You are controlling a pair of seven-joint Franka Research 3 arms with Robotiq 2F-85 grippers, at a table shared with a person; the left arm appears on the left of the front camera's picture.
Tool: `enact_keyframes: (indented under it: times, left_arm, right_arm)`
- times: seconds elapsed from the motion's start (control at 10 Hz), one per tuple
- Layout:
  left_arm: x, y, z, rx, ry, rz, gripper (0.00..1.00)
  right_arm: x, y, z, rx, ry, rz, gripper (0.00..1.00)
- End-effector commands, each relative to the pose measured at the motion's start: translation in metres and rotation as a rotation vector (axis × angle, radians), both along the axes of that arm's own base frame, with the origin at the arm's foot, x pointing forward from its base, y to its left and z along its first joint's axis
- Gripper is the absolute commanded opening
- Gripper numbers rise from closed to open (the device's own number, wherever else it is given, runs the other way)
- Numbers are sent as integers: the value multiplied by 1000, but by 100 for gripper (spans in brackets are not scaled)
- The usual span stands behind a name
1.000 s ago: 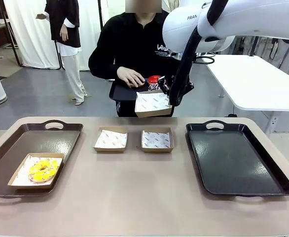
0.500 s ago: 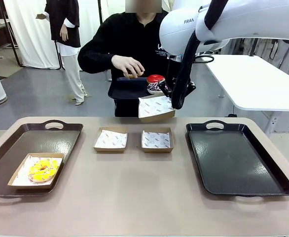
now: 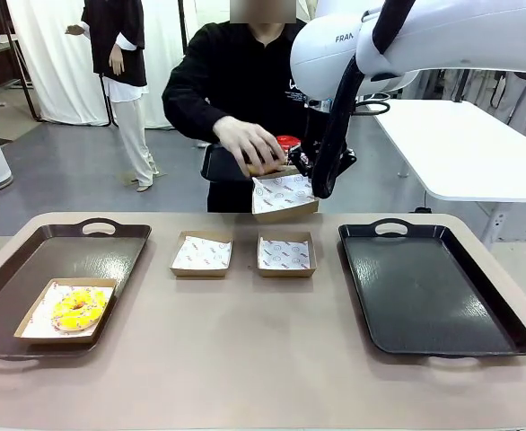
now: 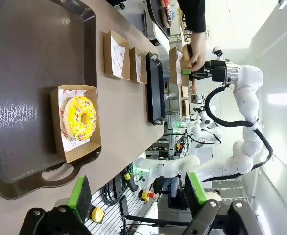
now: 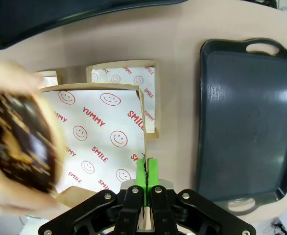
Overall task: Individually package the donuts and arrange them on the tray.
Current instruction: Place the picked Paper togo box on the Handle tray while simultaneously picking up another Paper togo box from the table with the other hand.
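Paper liner (image 5: 99,142) reads "YUMMY" and "SMILE"; right tool (image 5: 146,171) pinches its box (image 5: 141,117).

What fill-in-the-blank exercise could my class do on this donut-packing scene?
The right gripper is shut on the rim of the raised box, whose liner prints YUMMY and ____.
The person's hand holds a dark ____ donut over that box.
The yellow donut sits boxed on the brown tray at the robot's ____.
Between that and the black tray, ____ lined boxes rest on the table.
Missing words: SMILE; chocolate; left; two.
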State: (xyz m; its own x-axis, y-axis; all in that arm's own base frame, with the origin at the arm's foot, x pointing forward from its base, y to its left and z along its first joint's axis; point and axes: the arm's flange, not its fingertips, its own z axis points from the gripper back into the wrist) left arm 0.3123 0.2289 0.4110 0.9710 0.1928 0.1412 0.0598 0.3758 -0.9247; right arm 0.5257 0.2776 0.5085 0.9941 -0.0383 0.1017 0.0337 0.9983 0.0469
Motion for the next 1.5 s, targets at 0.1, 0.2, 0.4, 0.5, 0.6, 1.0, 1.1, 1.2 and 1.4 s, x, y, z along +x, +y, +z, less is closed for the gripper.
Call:
enact_keyframes:
  times: [0.1,0.2,0.4,0.5,0.6,1.0,1.1,1.2,1.4]
  left_arm:
    - [-1,1,1,-6,5,6,100]
    - [-1,1,1,-6,5,6,100]
    - [-1,1,1,-6,5,6,100]
    - [-1,1,1,-6,5,6,100]
    - [-1,1,1,-6,5,6,100]
    - [-1,1,1,-6,5,6,100]
    - [-1,1,1,-6,5,6,100]
    - [-1,1,1,-6,5,6,100]
    - [-1,1,1,-6,5,6,100]
  right_arm:
    - [1,0,0,19,3,-5,0]
    - [1,0,0,19,3,-5,0]
    - [1,0,0,19,3,-5,0]
    - [1,0,0,19,3,-5,0]
    - [1,0,0,19,3,-5,0]
    - [1,0,0,19,3,-5,0]
    - [1,0,0,19,3,-5,0]
    - [1,0,0,19,3,-5,0]
    - [1,0,0,19,3,-5,0]
